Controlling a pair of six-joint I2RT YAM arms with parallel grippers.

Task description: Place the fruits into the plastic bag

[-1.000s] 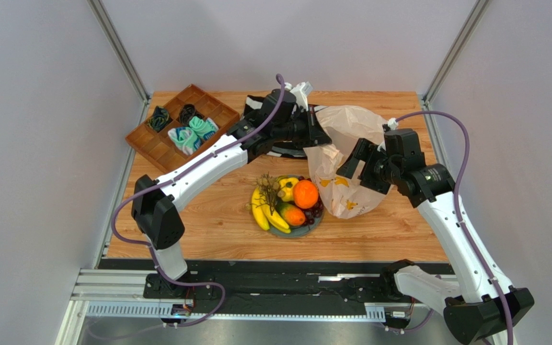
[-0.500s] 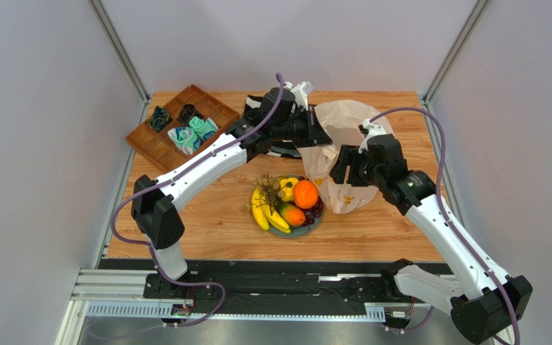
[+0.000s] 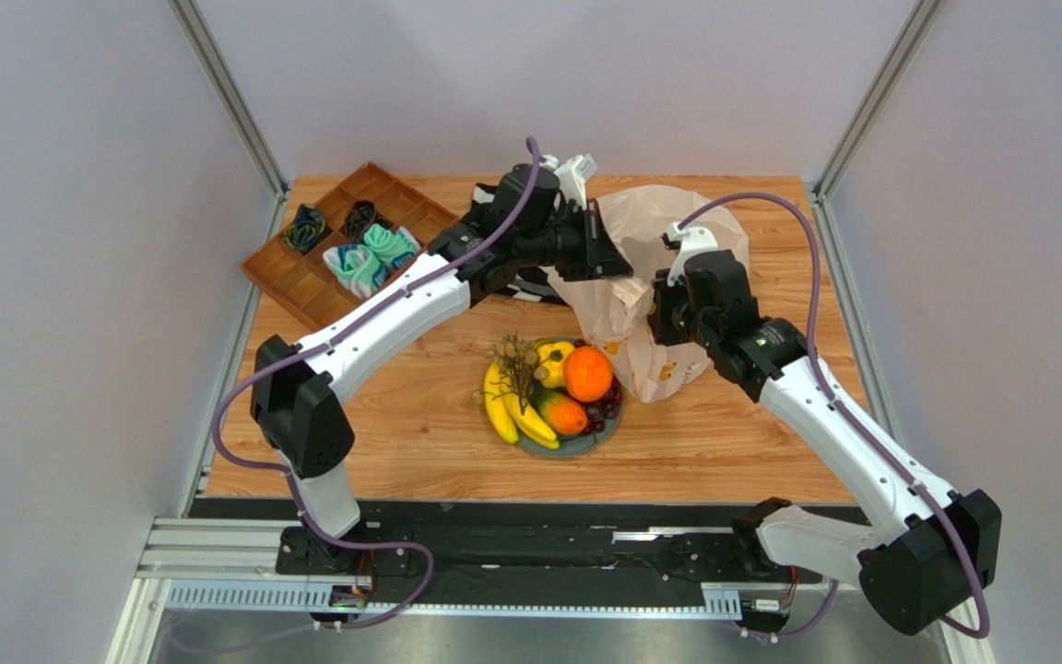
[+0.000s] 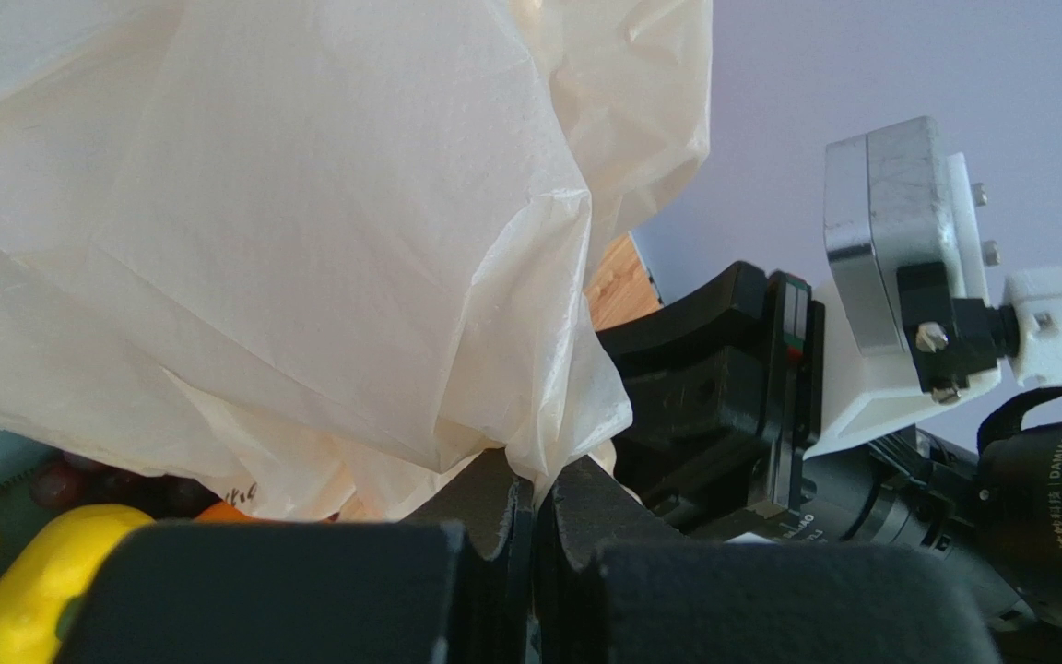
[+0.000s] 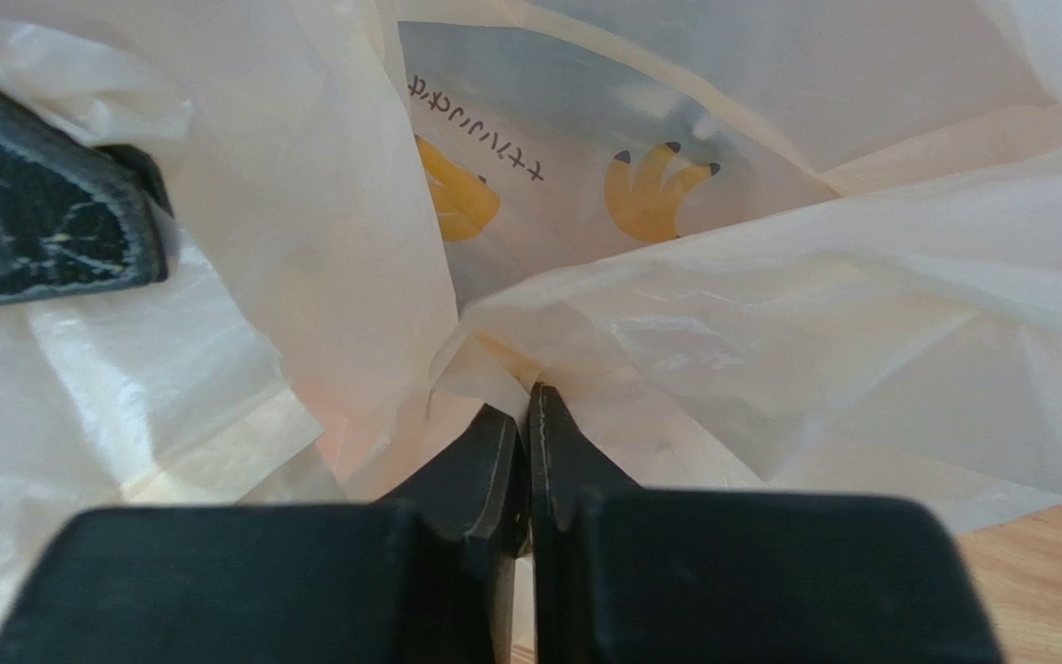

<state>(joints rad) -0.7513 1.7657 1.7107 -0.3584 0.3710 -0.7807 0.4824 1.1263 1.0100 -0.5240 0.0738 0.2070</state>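
Grips the bag (image 3: 641, 228) at two places. Pinches a fold of film with the left gripper (image 4: 535, 487), jaws pressed together with nothing but thin plastic between them, at the bag's far-left edge. Pinches a second fold with the right gripper (image 5: 527, 415), jaws just as tightly closed, on the near-right side, close under the printed bananas. Sets the two pinch points near each other, on a short line slanting from far-left to near-right, and so leaves the mouth bunched rather than spread. Cannot tell from any view which way the opening faces.

Finds the fruits (image 3: 558, 394) all heaped on the plate (image 3: 589, 447), none in the bag. Places that heap toward the bases and a little left of both grippers, just beside the bag's lower corner. Shows that corner overlapping the plate's right rim by the orange (image 3: 587, 374) and the grapes (image 3: 609, 406) in the top view; cannot tell whether touching. Shows the bananas (image 3: 506, 408) at the left of the heap, long axis running far-to-near, with the small yellow fruit (image 3: 552, 363) behind and the orange-green fruit (image 3: 564, 414) in front.

Judges the right gripper slightly nearer the orange side and the left arm better lined up with the bananas. Needs one gripper freed for fetching, with both taken up by film. Probably calls first for drawing the pinches apart to open a mouth facing the plate.
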